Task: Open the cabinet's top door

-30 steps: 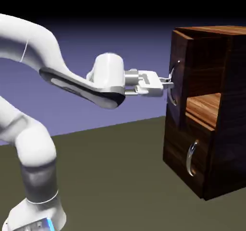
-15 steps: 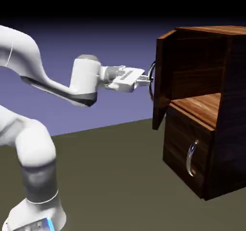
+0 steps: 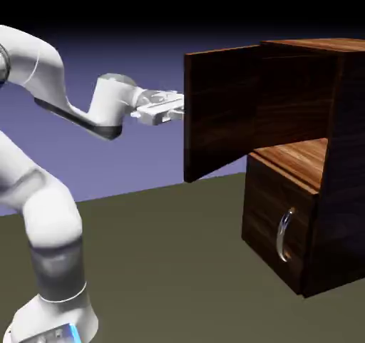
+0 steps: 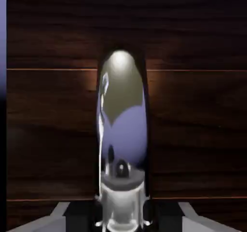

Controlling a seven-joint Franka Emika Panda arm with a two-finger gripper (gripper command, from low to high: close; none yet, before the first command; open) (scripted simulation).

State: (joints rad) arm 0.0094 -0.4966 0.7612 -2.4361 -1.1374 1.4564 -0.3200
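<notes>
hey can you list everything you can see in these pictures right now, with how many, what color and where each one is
cabinet: one, dark brown wood grain, at the exterior view's right
top door: one, dark brown, swung open on the cabinet's upper part
lower panel: one, dark brown, closed, below the open compartment
top door's handle: one, silver, between the finger tips in the hand view
lower handle: one, silver, curved, on the lower panel
shelf board: one, reddish brown, floor of the open compartment
ground surface: one, dark olive, under cabinet and arm
robot arm: one, white, at the exterior view's left
gripper: one, two grey finger tips, closed on the top door's handle
</notes>
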